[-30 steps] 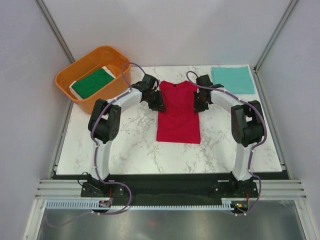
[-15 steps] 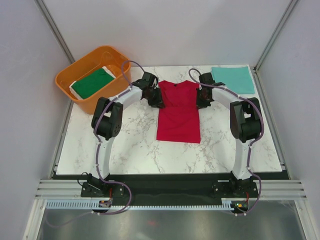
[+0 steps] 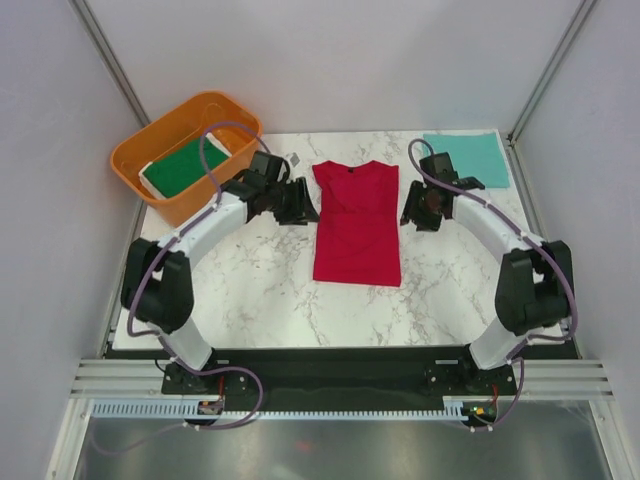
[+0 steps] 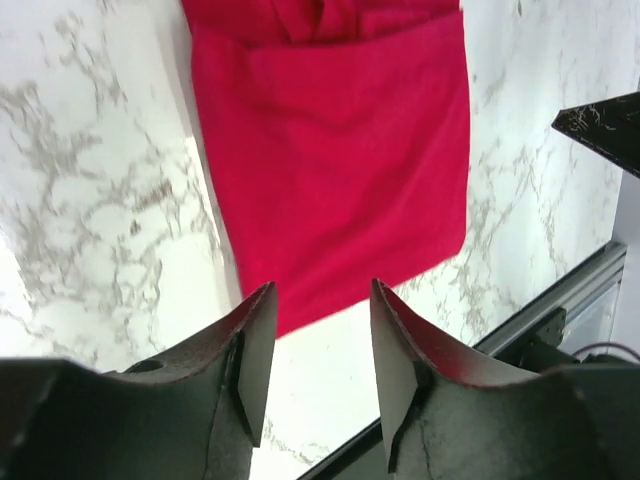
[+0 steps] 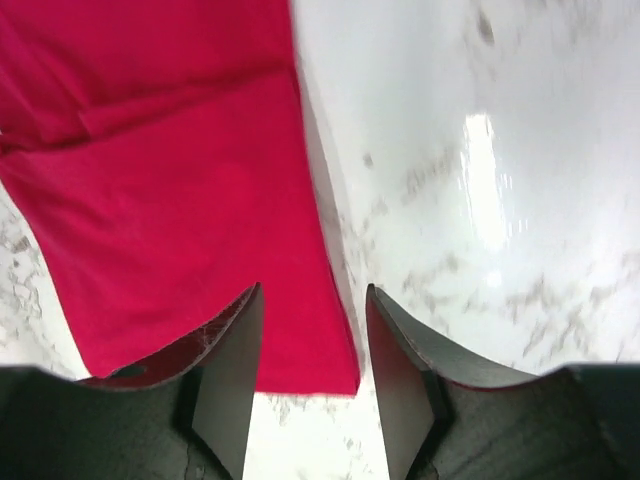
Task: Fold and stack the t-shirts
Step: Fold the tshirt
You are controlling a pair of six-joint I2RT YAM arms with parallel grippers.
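Note:
The red t-shirt (image 3: 355, 225) lies flat mid-table with both sleeves folded in, a narrow strip, collar to the far side. My left gripper (image 3: 301, 206) hovers just off its left edge, open and holding nothing; its wrist view shows the red t-shirt (image 4: 330, 150) beyond the spread jaws of the left gripper (image 4: 320, 345). Off the shirt's right edge my right gripper (image 3: 409, 214) is also open and empty, level with the middle of the red t-shirt (image 5: 180, 200). A folded teal t-shirt (image 3: 467, 158) rests at the back right. The dark green t-shirt (image 3: 185, 165) lies in the tub.
An orange plastic tub (image 3: 165, 135) sits at the back left corner, overhanging the marble table (image 3: 250, 290). Grey walls close in the sides and back. The black front rail (image 4: 540, 320) runs along the table's near edge.
Both grippers have opened and drawn outward, away from the red shirt's sides: left arm to the left, right arm to the right. The shirt stays folded in place.

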